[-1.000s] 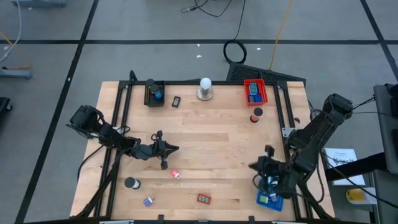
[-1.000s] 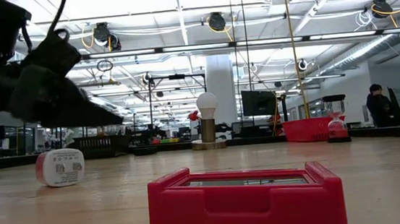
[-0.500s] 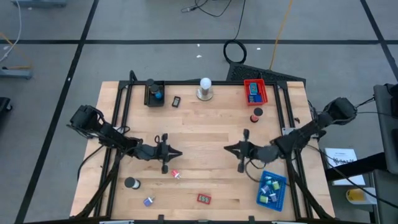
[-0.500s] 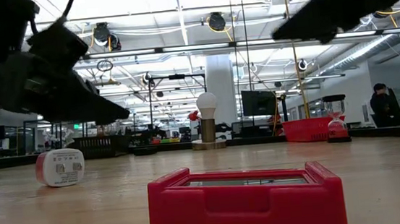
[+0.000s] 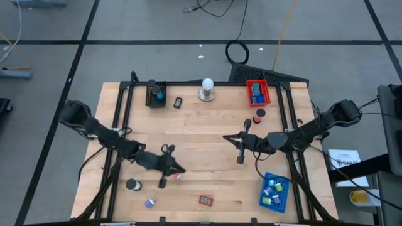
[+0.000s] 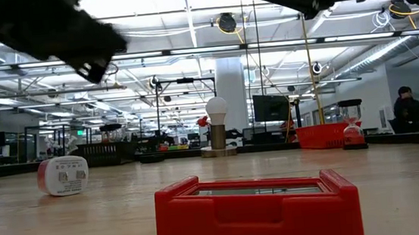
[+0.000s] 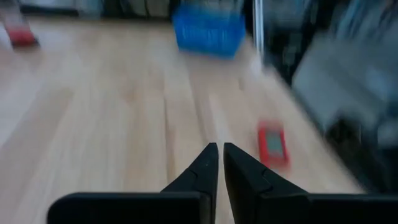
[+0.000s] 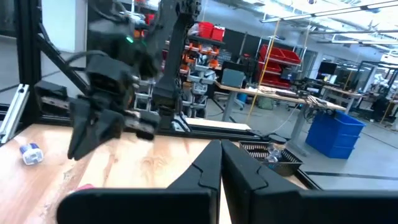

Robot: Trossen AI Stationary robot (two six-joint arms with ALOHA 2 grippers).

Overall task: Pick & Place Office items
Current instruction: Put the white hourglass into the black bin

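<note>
Both grippers hang shut above the table. My left gripper [image 5: 181, 169] [image 7: 220, 148] hovers beside a small white-and-pink piece [image 5: 178, 176] [image 6: 62, 176]. My right gripper [image 5: 227, 138] [image 8: 220, 144] is over the table's middle, left of the red roll [image 5: 259, 115]. Lying loose near the near edge are a flat red piece [image 5: 206, 200] [image 6: 259, 208] [image 7: 272, 142], a purple piece [image 5: 150, 203] and a black round roll [image 5: 132, 184]. A small black piece [image 5: 178, 102] lies near the far edge.
The blue tray [image 5: 274, 191] at the near right holds several small pieces. The red tray [image 5: 257, 91] and the black tray [image 5: 155, 94] sit at the far edge, with the white ball on its grey base [image 5: 206, 89] between them. Bare wood lies between the two grippers.
My right gripper has swung from over the blue tray toward the table's left and far edge, out to the middle. My left gripper has moved toward the near edge, close to the white-and-pink piece. No item has moved.
</note>
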